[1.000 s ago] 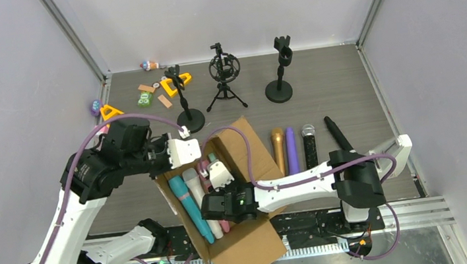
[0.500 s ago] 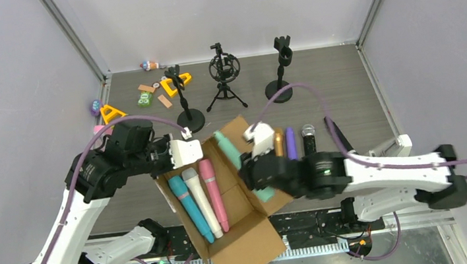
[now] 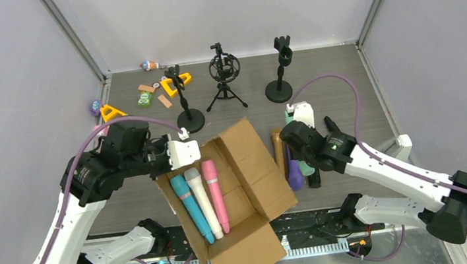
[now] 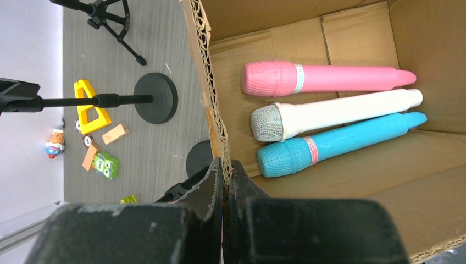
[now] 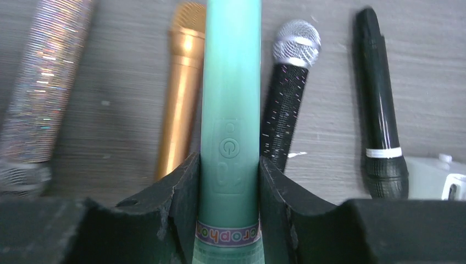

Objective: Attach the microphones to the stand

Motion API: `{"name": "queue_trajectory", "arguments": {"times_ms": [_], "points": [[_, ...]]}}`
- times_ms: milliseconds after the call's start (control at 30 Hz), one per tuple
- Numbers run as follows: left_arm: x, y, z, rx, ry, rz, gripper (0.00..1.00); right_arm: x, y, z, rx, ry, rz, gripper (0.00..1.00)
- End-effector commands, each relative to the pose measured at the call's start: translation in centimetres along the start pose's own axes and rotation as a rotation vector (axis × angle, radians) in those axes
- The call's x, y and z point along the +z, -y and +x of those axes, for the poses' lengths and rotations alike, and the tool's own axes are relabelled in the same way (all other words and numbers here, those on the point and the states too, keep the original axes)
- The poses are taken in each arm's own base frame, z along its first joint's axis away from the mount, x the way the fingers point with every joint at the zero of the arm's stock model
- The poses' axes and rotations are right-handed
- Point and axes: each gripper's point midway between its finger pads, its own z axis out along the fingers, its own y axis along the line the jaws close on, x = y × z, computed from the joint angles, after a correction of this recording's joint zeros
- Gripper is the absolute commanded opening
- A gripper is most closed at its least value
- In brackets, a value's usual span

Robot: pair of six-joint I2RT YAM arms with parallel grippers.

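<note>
At the table's (image 3: 344,79) near edge, your left gripper (image 4: 225,171) has its fingers pinched together on a wall of the open cardboard box (image 4: 351,176). Inside lie the cyan microphone (image 4: 340,140), white microphone (image 4: 340,110) and pink microphone (image 4: 329,78). The cyan one's pink band has writing too small to read.

Toward the right edge, your right gripper (image 5: 229,165) is clamped on the mint green microphone (image 5: 231,82), over the gold microphone (image 5: 178,82) and black microphone (image 5: 379,110). The mint one's band shows coloured letters, upside down and not legible.

Along the far edge, a tripod stand (image 3: 223,73) sits between two round-base stands (image 3: 186,104).
</note>
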Motion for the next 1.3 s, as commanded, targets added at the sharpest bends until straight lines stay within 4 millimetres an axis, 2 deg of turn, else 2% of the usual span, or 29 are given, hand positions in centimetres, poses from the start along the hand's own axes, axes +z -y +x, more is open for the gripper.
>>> {"name": "queue_trajectory", "arguments": {"times_ms": [0, 100, 200, 467, 600, 833, 933, 1033, 1100, 1233, 1267], "points": [[-1.0, 2.1, -0.4, -0.026, 0.025, 0.084, 0.0, 3.4, 1.0, 1.4, -0.004, -0.05, 0.04, 0.05], [-1.1, 2.2, -0.4, -0.029, 0.029, 0.082, 0.0, 5.0, 0.8, 2.7, 0.007, -0.09, 0.045, 0.05], [-1.0, 2.3, -0.3, -0.028, 0.026, 0.087, 0.0, 6.3, 0.6, 3.1, 0.004, -0.104, 0.056, 0.05], [-1.1, 2.0, -0.8, -0.039, 0.04, 0.084, 0.0, 8.7, 1.8, 5.1, 0.001, -0.162, 0.138, 0.07], [-1.2, 2.2, -1.0, -0.039, 0.05, 0.087, 0.0, 9.5, 2.6, 6.7, 0.008, -0.211, 0.171, 0.15], [-1.5, 2.3, -1.0, -0.025, 0.057, 0.083, 0.0, 10.1, 3.2, 7.6, -0.015, -0.247, 0.181, 0.39], [-1.6, 2.3, -1.2, -0.03, 0.064, 0.085, 0.0, 10.3, 3.1, 7.6, -0.022, -0.259, 0.169, 0.45], [-1.3, 2.5, -1.0, -0.041, 0.063, 0.094, 0.0, 10.2, 3.2, 7.7, -0.029, -0.277, 0.175, 0.58], [-1.3, 2.5, -1.1, -0.045, 0.066, 0.094, 0.0, 9.9, 3.2, 7.4, -0.022, -0.27, 0.172, 0.63], [-1.4, 2.3, -1.4, -0.051, 0.069, 0.089, 0.0, 8.6, 3.5, 5.8, 0.006, -0.225, 0.168, 0.68], [-1.5, 2.2, -1.5, -0.06, 0.069, 0.086, 0.0, 7.9, 3.4, 4.3, 0.031, -0.183, 0.151, 0.68]]}}
